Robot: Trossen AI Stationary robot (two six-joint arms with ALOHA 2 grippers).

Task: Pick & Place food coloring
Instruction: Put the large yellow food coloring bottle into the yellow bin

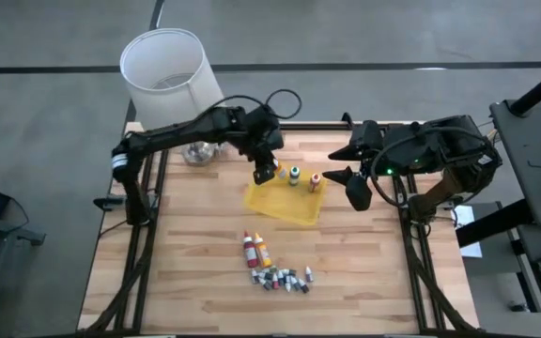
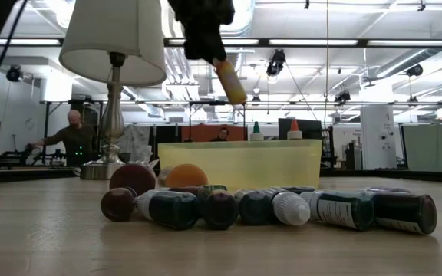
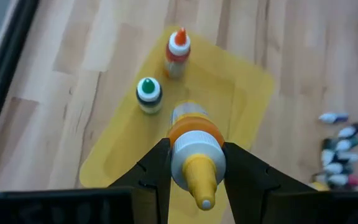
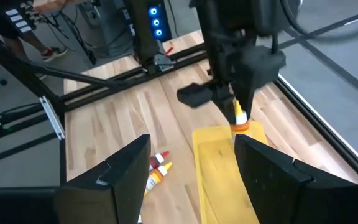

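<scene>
Vials point(image 1: 285, 278) lie in a cluster at the table's near edge, with a red and a yellow squeeze bottle point(image 1: 255, 249) just behind. Farther back, the left gripper point(image 1: 267, 173) clamps a yellow bottle point(image 3: 195, 154) above the yellow tray point(image 1: 294, 208), where green point(image 1: 294, 175) and orange point(image 1: 315, 181) bottles stand. Right gripper point(image 1: 348, 161) hovers beside the tray, fingers spread wide and holding nothing.

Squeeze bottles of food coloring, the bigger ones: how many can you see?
5: green-capped bottle and orange-capped bottle upright in the yellow plastic tray; yellow-tipped bottle in the left gripper; two lying on the wooden table.
</scene>
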